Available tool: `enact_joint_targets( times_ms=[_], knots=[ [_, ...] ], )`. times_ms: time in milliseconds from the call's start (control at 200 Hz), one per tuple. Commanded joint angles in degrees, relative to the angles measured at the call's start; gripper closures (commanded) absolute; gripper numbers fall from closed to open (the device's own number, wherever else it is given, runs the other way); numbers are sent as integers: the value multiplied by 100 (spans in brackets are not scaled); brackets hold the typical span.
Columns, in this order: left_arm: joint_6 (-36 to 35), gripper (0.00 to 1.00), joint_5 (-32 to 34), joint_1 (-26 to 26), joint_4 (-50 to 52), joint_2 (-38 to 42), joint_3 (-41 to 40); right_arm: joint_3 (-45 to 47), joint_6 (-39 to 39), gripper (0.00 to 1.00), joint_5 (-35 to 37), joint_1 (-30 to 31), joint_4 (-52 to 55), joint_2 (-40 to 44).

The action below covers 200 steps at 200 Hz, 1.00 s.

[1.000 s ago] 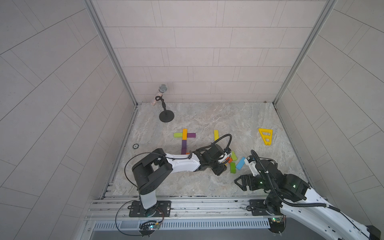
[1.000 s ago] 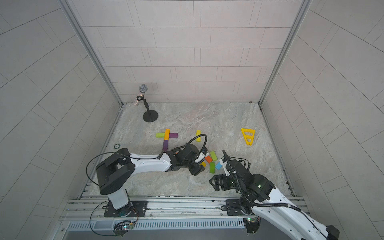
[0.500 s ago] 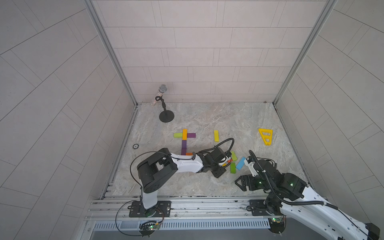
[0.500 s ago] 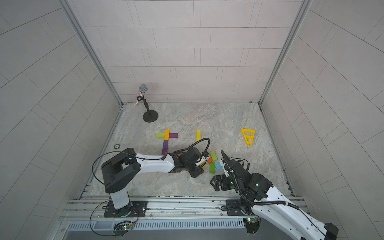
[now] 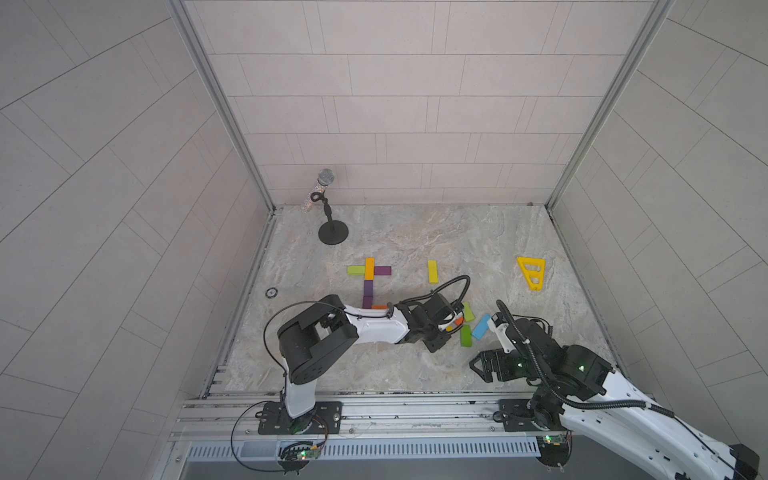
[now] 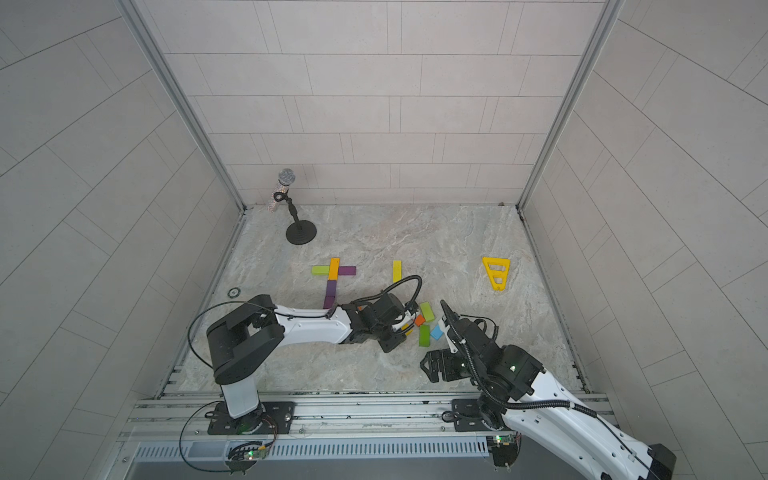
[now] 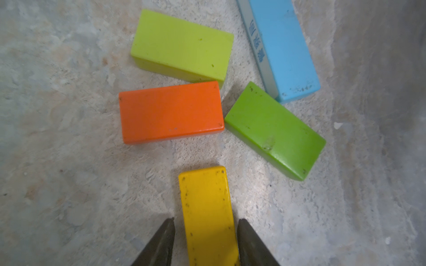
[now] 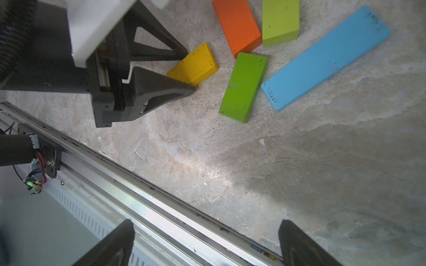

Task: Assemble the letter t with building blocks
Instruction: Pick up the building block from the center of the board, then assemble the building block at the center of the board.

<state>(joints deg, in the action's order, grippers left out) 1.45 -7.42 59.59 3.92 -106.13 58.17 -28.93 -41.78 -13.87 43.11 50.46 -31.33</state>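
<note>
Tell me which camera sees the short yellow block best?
The left wrist view: the short yellow block is close, big and sharp. The right wrist view shows it smaller, beside the left gripper. Top views barely show it.

Unreadable print (image 7: 256, 41) on blue block (image 7: 285, 46)

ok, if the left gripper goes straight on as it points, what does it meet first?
The yellow block, already between the jaws of the left gripper; grip unclear. Past it, the orange block lies next in line, with the dark green block just off to one side.
</note>
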Motion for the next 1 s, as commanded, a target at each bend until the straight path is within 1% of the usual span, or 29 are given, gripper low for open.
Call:
enact_joint_targets(
  times_ms=[0,135,325,425,505,540,615,710,811,901,996],
  knots=[
    [-176,54,115,17,84,-135,131,-119,30,0,100,14,61,-39],
    [-189,63,102,6,65,-163,132,-134,30,0,75,13,35,-109],
    [-291,69,3,-53,93,37,-3,-174,71,0,-30,4,-102,-202],
    [-407,69,-202,-167,-58,410,-293,-216,132,0,-190,-43,-204,-321],
    [-550,74,-501,-357,-46,805,-497,-290,174,0,-318,-87,-271,-435],
    [-603,75,-577,-456,6,985,-572,-326,201,0,-383,-101,-328,-501],
    [-751,74,-677,-677,161,1350,-681,-653,465,0,-298,-101,-343,-776],
    [-1030,73,-712,-964,411,1699,-761,-1290,891,0,-188,-142,-610,-1263],
    [-1314,72,-817,-1337,679,1944,-744,-1753,1240,0,-368,-460,-939,-1943],
    [-1612,72,-956,-1656,1025,2098,-619,-1976,1350,0,-871,-952,-1397,-2446],
    [-1941,72,-951,-1910,1333,2132,-456,-2091,1407,0,-1415,-1514,-1992,-2857]
  ],
)
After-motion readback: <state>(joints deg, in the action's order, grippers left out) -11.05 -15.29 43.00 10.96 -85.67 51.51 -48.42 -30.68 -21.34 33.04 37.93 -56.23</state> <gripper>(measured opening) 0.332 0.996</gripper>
